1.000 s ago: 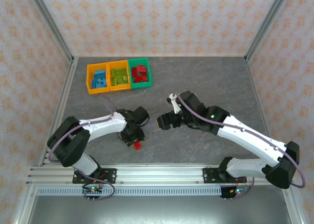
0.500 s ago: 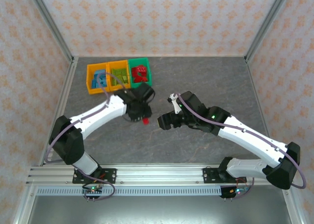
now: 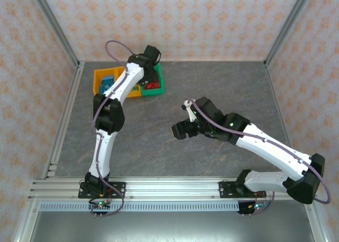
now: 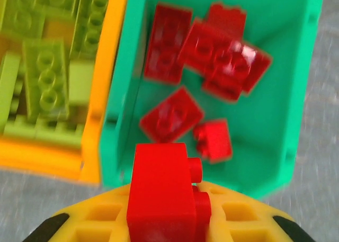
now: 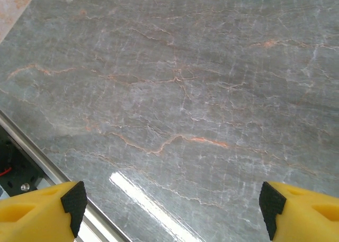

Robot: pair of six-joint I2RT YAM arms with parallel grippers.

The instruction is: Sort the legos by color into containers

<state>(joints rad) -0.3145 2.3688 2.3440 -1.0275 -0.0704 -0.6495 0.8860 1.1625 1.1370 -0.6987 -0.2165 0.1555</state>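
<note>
Three joined containers stand at the back left. The orange one (image 3: 100,91) holds light blue legos (image 3: 107,84). The middle orange one (image 4: 98,93) holds lime legos (image 4: 47,72). The green one (image 3: 158,89) (image 4: 122,93) holds several red legos (image 4: 212,51). My left gripper (image 3: 150,73) (image 4: 164,213) hangs over the near edge of the green container, shut on a red lego (image 4: 161,191) with its studs facing right. My right gripper (image 3: 177,130) (image 5: 172,202) is open over bare table at mid-table, with nothing between its fingers.
Metal frame posts (image 3: 55,33) rise at the back corners in front of patterned walls. A rail (image 3: 169,188) runs along the near edge. The right wrist view shows grey marbled tabletop (image 5: 185,93) and a metal edge strip (image 5: 37,146) at lower left.
The left arm has swung from the front middle of the table to the green container at the back, carrying the red lego. The right arm has hardly moved.
</note>
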